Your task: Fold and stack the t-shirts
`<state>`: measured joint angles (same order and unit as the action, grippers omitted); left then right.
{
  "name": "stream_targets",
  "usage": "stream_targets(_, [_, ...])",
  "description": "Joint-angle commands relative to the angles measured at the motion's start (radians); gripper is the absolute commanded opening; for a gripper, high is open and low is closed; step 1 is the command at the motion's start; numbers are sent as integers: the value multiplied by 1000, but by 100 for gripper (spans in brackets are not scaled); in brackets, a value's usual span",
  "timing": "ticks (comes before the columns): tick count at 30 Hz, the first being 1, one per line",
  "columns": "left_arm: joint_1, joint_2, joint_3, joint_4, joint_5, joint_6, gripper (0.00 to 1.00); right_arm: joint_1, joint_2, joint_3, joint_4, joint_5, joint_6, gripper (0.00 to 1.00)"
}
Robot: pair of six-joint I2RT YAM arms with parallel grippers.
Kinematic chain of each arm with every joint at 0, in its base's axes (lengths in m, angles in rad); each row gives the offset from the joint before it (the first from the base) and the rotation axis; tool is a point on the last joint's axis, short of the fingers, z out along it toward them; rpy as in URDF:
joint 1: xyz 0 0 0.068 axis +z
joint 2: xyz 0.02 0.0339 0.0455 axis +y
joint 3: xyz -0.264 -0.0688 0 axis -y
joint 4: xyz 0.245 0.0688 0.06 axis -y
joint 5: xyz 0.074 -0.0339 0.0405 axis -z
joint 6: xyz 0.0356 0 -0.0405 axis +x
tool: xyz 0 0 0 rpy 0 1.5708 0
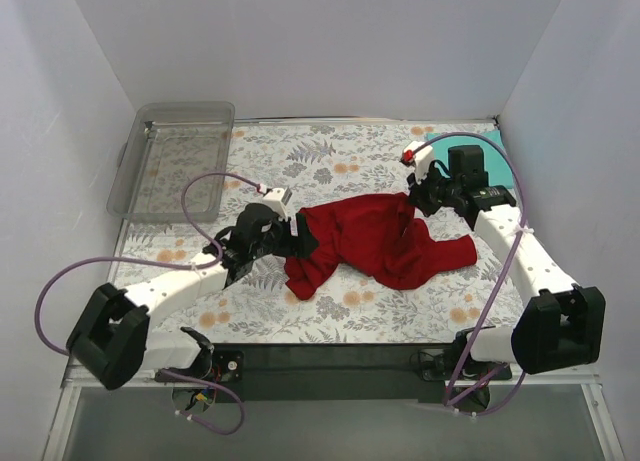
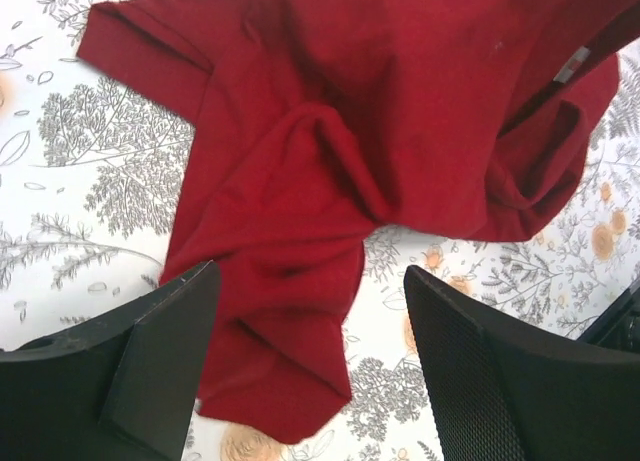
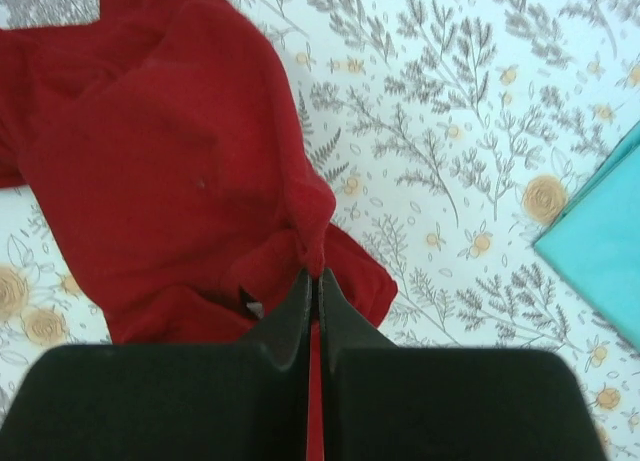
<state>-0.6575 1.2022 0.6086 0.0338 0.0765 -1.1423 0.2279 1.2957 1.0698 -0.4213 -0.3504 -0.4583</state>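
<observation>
The deep red t-shirt (image 1: 375, 239) lies crumpled in the middle of the floral table. My right gripper (image 1: 416, 194) is shut on a pinched fold of the red shirt (image 3: 180, 171) at its far right edge and lifts it slightly; the jaws are pressed together with cloth between them. My left gripper (image 1: 290, 239) is open at the shirt's left end, its fingers (image 2: 160, 361) above the red cloth on the table without gripping it. A small white tag (image 2: 572, 65) shows on the shirt. The teal t-shirt (image 3: 600, 261) lies folded at the far right, partly behind my right arm (image 1: 505, 146).
A clear plastic bin (image 1: 175, 159) stands at the back left of the table. White walls close in the left, back and right sides. A dark strip (image 1: 330, 359) runs along the near edge between the arm bases.
</observation>
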Motion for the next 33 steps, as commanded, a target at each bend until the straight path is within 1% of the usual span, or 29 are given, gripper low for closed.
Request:
stream_targets(1, [78, 131, 127, 60, 161, 108, 68, -87, -4, -16, -23, -139, -106, 1])
stream_targets(2, [108, 189, 147, 52, 167, 121, 68, -100, -7, -24, -34, -142, -117, 1])
stream_targets(4, [136, 238, 215, 32, 195, 139, 68, -108, -21, -36, -53, -142, -148, 1])
stream_targets(6, [188, 330, 267, 32, 236, 157, 67, -128, -47, -79, -74, -154, -174, 1])
stream_targets(8, [205, 355, 310, 22, 252, 176, 67, -139, -71, -91, -74, -162, -184, 1])
stream_targets(9, [213, 419, 359, -3, 256, 182, 65, -144, -93, -109, -73, -159, -190, 1])
stream_targets(12, [233, 532, 427, -29, 301, 187, 62, -165, -124, -119, -71, -156, -197, 1])
stream_targets(15, [234, 626, 499, -89, 351, 179, 60, -188, -131, -88, -73, -173, -206, 1])
stream_targets(17, [234, 654, 528, -100, 382, 168, 60, -199, -134, -59, -74, -196, -217, 1])
stream_targets(21, [234, 665, 539, -101, 397, 156, 60, -208, -154, 40, -77, -284, -221, 1])
stream_targets(22, [234, 659, 536, -98, 402, 156, 60, -208, -159, 65, -77, -329, -220, 1])
stream_targets(23, [234, 631, 527, -94, 422, 165, 60, -208, -164, 181, -76, -384, -198, 1])
stream_targets(24, [234, 617, 517, -91, 428, 165, 60, -208, -162, 182, -76, -384, -189, 1])
stream_targets(25, [234, 602, 505, -84, 436, 167, 60, -208, -158, 220, -77, -422, -178, 1])
stream_targets(28, [234, 513, 432, -40, 489, 165, 60, -208, -133, 367, -83, -479, -129, 1])
stream_targets(30, [234, 484, 377, 26, 508, 161, 60, -210, -115, 406, -86, -501, -102, 1])
stream_targets(33, [234, 442, 324, 72, 560, 145, 61, -208, -107, 443, -89, -530, -79, 1])
